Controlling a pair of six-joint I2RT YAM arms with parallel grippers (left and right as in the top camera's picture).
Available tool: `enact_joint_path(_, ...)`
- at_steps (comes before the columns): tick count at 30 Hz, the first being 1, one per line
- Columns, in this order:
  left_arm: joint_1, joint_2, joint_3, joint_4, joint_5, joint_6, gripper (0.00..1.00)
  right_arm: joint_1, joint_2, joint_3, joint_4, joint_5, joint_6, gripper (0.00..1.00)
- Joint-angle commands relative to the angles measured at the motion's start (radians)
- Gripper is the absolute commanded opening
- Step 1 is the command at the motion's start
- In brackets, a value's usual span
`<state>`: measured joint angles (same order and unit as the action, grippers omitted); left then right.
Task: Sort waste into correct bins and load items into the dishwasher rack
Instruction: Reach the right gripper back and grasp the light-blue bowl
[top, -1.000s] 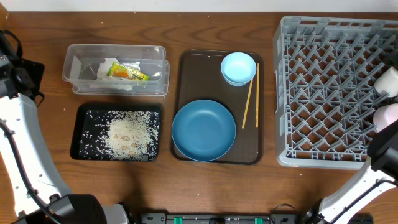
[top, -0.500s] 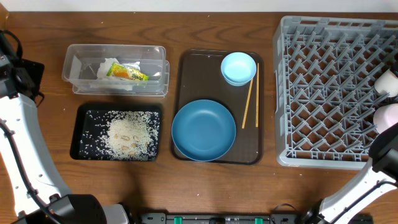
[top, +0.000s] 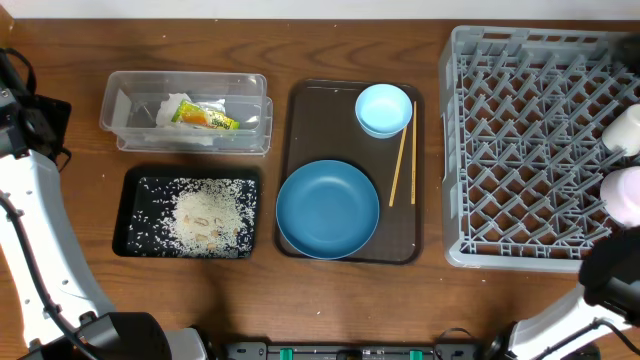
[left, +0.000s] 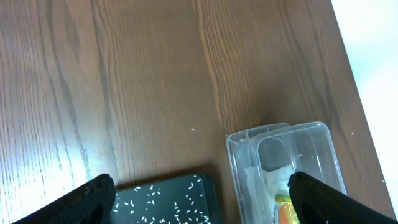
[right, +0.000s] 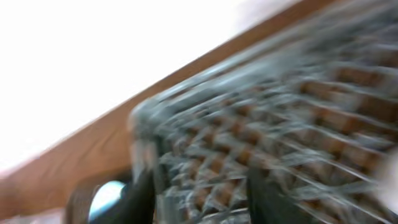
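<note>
So the pieces left to load all sit on the brown tray (top: 315, 120) at mid-table, just left of the rack (top: 520, 130). That puts them nearer the right arm (top: 610, 285), which stands at the near right corner, than the left arm at the left edge.

The chopsticks (top: 399, 160) lie along the tray's right side with their long axis running from far edge to near edge, a little splayed. Their far ends are against the bowl (top: 384, 108), and the plate (top: 327, 210) is just to their left. A pick from the right would, I judge, want the fingers set across that axis.

The right gripper (right: 202, 199) is badly blurred in its own view. Its fingers look parted with nothing between them, over the rack's far-right part. The left gripper (left: 200, 186) is spread wide and empty, above the table's left edge.

- **Tub:** the tub (top: 252, 100) holds the napkin (top: 170, 108) and wrapper (top: 205, 118).
- **Black tray:** the black tray (top: 120, 215), nearer than the tub, holds the rice (top: 205, 215).
- **Rack:** two pale dishes (top: 626, 130) sit at its right side, cut off by the frame.
</note>
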<state>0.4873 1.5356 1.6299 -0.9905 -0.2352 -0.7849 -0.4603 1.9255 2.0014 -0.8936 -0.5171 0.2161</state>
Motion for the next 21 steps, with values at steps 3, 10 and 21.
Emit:
enact_joint_path(3, 0.003, 0.002, 0.003, -0.003, -0.005, 0.006, 0.92, 0.249, 0.027, -0.001, 0.013, -0.113, -0.166, 0.75)
enact_joint_path(10, 0.003, 0.002, 0.003, -0.003, -0.005, 0.006, 0.92, 0.589, 0.127, -0.001, 0.072, 0.288, -0.164, 0.78)
enact_joint_path(21, 0.003, 0.002, 0.003, -0.003, -0.005, 0.006, 0.92, 0.900, 0.383, -0.001, 0.214, 0.557, -0.116, 0.73)
